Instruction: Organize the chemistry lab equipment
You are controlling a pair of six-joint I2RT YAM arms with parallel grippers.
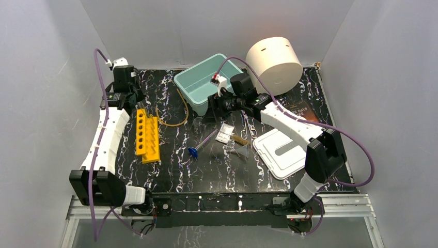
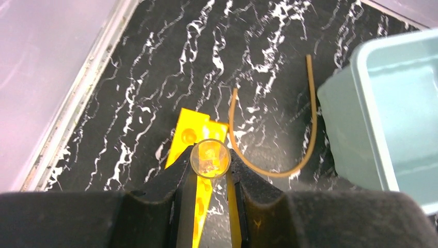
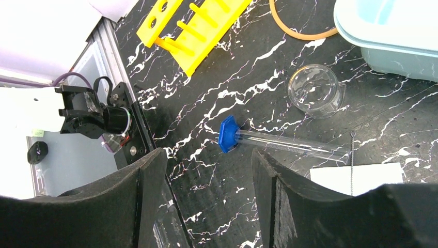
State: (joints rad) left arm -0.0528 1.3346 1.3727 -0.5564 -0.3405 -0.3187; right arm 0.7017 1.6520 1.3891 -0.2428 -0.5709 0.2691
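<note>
My left gripper [image 2: 209, 161] is shut on a clear glass tube [image 2: 209, 157], seen end-on, above the yellow tube rack [image 2: 193, 133]. In the top view the left gripper [image 1: 137, 105] hangs over the rack's far end [image 1: 146, 137]. My right gripper [image 3: 206, 163] is open and empty, above the table near the teal bin [image 1: 205, 82]. A blue-capped clear tube [image 3: 281, 144] lies just beyond its fingertips, and a tiny glass beaker [image 3: 314, 91] stands farther on. Amber tubing [image 1: 175, 118] curves between rack and bin. A clear packet [image 1: 224, 133], a wire-handled brush [image 1: 239, 138] and a clear funnel [image 1: 241, 150] lie mid-table.
A white lid [image 1: 281, 151] lies at the right under the right arm. A big cream cylinder [image 1: 274, 64] sits at the back right on its side, with a dark book [image 1: 302, 110] in front of it. The teal bin looks empty.
</note>
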